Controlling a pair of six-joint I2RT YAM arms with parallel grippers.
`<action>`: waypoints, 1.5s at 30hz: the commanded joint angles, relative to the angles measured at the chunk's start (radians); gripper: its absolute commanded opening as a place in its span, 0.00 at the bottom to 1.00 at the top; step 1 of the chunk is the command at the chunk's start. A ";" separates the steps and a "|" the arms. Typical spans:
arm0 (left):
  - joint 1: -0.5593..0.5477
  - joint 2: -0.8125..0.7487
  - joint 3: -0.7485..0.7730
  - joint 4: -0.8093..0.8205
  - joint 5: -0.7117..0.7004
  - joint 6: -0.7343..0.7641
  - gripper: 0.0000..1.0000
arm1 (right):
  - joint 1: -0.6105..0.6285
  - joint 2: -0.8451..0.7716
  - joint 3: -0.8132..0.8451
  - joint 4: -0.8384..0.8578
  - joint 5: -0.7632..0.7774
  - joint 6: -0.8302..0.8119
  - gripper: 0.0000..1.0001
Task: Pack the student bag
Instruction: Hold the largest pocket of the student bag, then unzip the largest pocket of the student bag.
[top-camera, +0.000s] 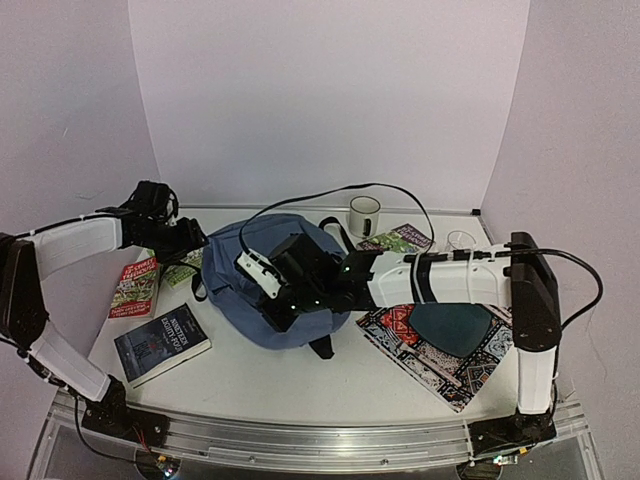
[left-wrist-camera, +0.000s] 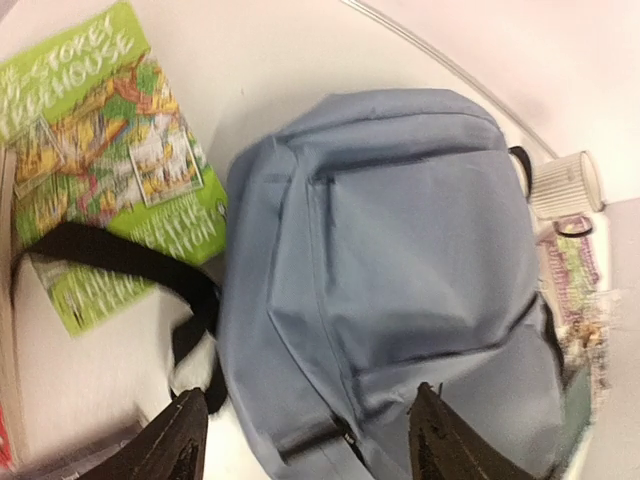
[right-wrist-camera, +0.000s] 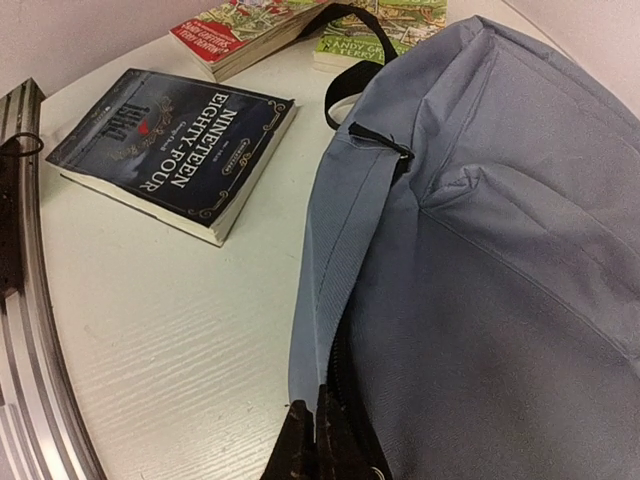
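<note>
The slate-blue student bag (top-camera: 228, 268) lies flat in the middle of the table, front pocket up. My right gripper (top-camera: 272, 300) is at its near edge. In the right wrist view it (right-wrist-camera: 318, 420) is shut, pinching the bag's (right-wrist-camera: 500, 250) fabric flap beside the dark zipper line. My left gripper (top-camera: 190, 240) hovers over the bag's left side. In the left wrist view it (left-wrist-camera: 305, 410) is open and empty above the bag (left-wrist-camera: 400, 260), its fingers straddling a zipper end. A black strap (left-wrist-camera: 110, 255) trails left over a green book (left-wrist-camera: 110, 150).
A dark "Nineteen Eighty-Four" book (top-camera: 162, 343) lies front left, with a red book (top-camera: 135, 285) and the green book (top-camera: 180, 268) behind it. A white mug (top-camera: 365, 215), another book (top-camera: 397, 240) and a glass (top-camera: 460, 240) are at the back. A patterned cloth mat (top-camera: 440, 345) lies right.
</note>
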 joint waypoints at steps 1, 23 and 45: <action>-0.033 -0.108 -0.095 -0.105 0.147 -0.211 0.73 | 0.006 0.018 0.068 0.056 -0.042 0.019 0.00; -0.431 -0.081 -0.213 0.060 0.109 -0.587 0.53 | 0.006 -0.023 -0.013 0.154 -0.060 0.008 0.00; -0.357 -0.164 -0.231 -0.210 -0.177 -0.281 0.00 | -0.117 -0.450 -0.503 0.096 0.302 -0.007 0.00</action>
